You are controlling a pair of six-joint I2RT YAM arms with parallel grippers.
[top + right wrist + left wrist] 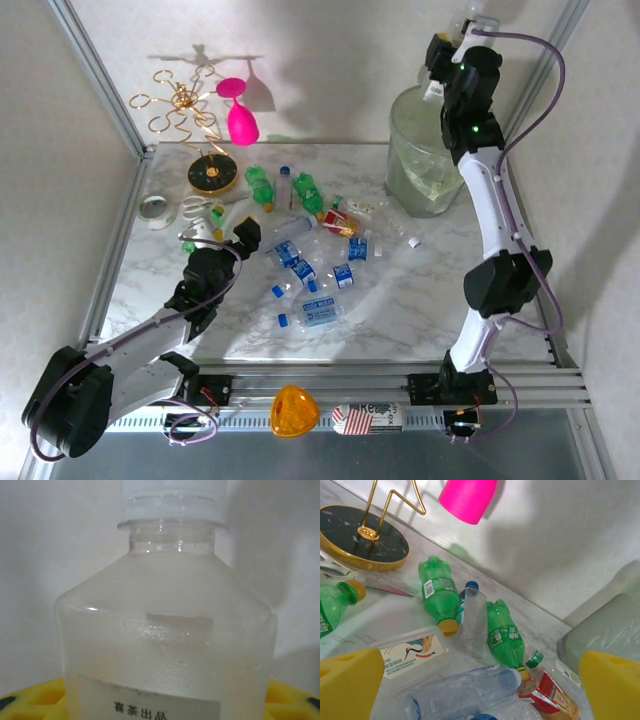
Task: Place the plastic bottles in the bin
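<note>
My right gripper (458,45) is raised above the pale-green bin (425,150) at the back right. It is shut on a frosted clear bottle (165,645) with a white cap, gripped between yellow fingers (35,702). Plastic bottles lie scattered mid-table: green ones with yellow caps (440,592) (505,637), clear ones with blue labels (320,310) and a red-labelled one (547,692). My left gripper (245,235) hovers low at the pile's left edge. Its jaws stand open, with a crumpled clear bottle (465,695) lying below between the yellow pads (350,682).
A gold wire stand on a black base (210,175) and a pink wine glass (240,120) occupy the back left. A tape roll (155,208), scissors (200,212) and a clear labelled box (407,655) lie left of the pile. A clear bottle with a white cap (414,242) rests near the bin.
</note>
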